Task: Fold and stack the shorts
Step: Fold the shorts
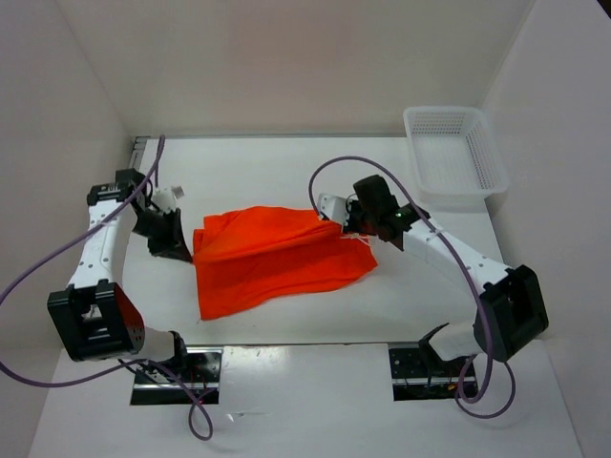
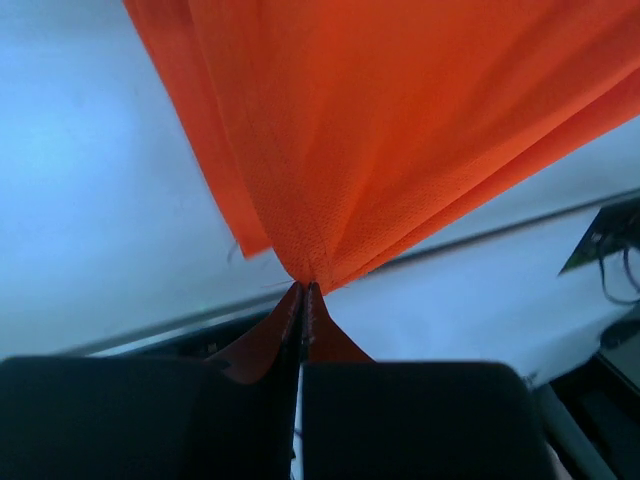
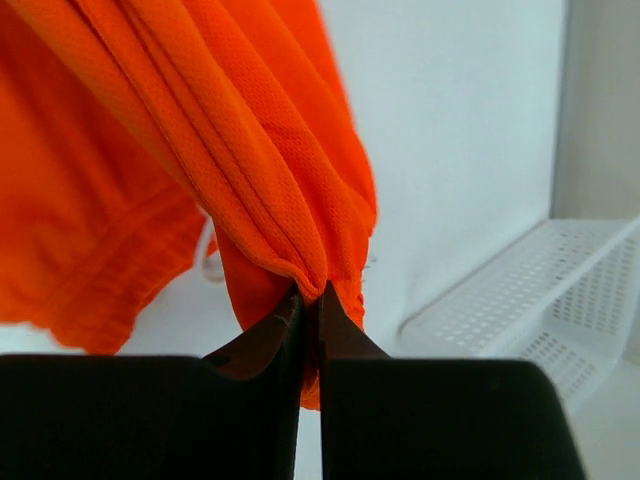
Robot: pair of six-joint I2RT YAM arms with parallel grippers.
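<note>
The bright orange shorts (image 1: 277, 260) are stretched across the middle of the table between both arms, partly lifted, with the lower part draping onto the white surface. My left gripper (image 1: 184, 250) is shut on the shorts' left edge; in the left wrist view the fabric (image 2: 380, 130) fans out from the pinched tips (image 2: 305, 288). My right gripper (image 1: 355, 229) is shut on the bunched right edge, where the cloth (image 3: 250, 170) folds over the tips (image 3: 312, 290). A bit of white drawstring (image 3: 207, 262) shows behind the fabric.
A white mesh basket (image 1: 454, 151) stands at the back right corner, also seen as the basket (image 3: 560, 300) beside the right gripper. White walls close in the table on three sides. Two dark mounting plates (image 1: 177, 372) sit at the near edge.
</note>
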